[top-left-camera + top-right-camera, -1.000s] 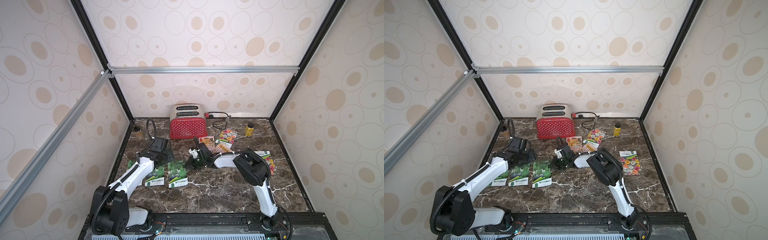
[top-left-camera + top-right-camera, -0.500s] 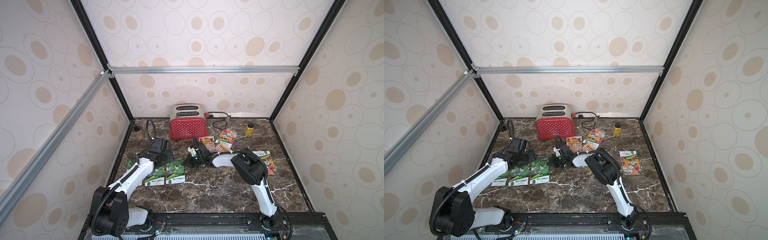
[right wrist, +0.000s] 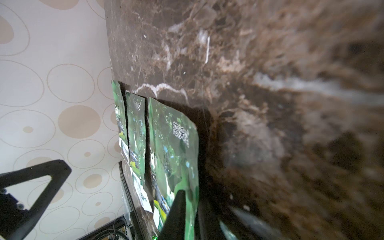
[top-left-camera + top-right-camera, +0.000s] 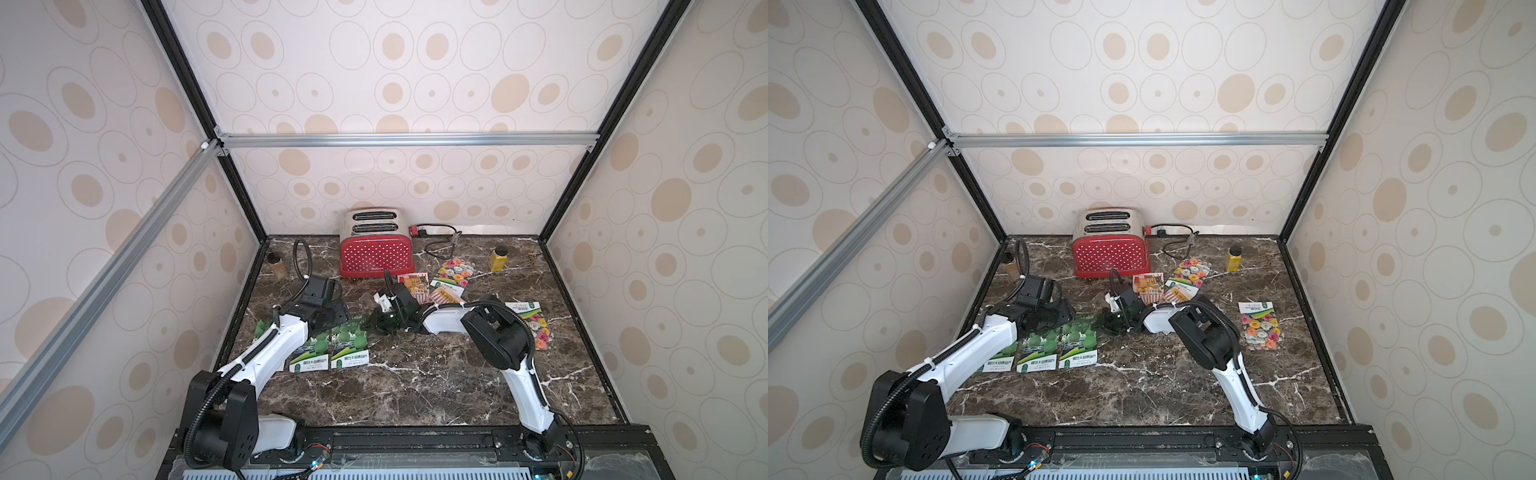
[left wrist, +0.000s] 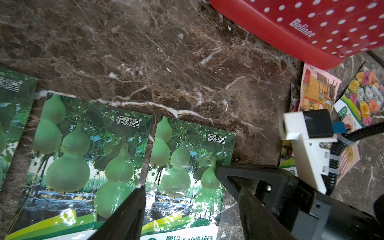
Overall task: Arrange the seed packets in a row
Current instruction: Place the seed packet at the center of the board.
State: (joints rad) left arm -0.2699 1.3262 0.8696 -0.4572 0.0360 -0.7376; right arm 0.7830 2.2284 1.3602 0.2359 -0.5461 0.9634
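Three green gourd-print seed packets lie side by side at the front left: one (image 4: 262, 329) half under my left arm, a middle one (image 4: 312, 354) and a third (image 4: 351, 348). My left gripper (image 4: 332, 318) hovers open over that third packet (image 5: 187, 158), holding nothing. My right gripper (image 4: 376, 326) lies low at the same packet's far edge (image 3: 182, 145), its jaws slightly parted with the edge between them. Two peach shop packets (image 4: 413, 284) (image 4: 446, 296) and a flower packet (image 4: 454, 272) overlap behind. Another flower packet (image 4: 532, 326) lies alone at the right.
A red polka-dot toaster (image 4: 376, 253) stands at the back with its black cord (image 4: 440, 245) trailing right. A yellow bottle (image 4: 498, 259) is at the back right and a small brown jar (image 4: 276, 266) at the back left. Patterned walls close in three sides.
My right gripper has slid a little left and forward, bringing the third green packet closer to the other two, and its jaws have begun to part. The left arm has hardly moved.
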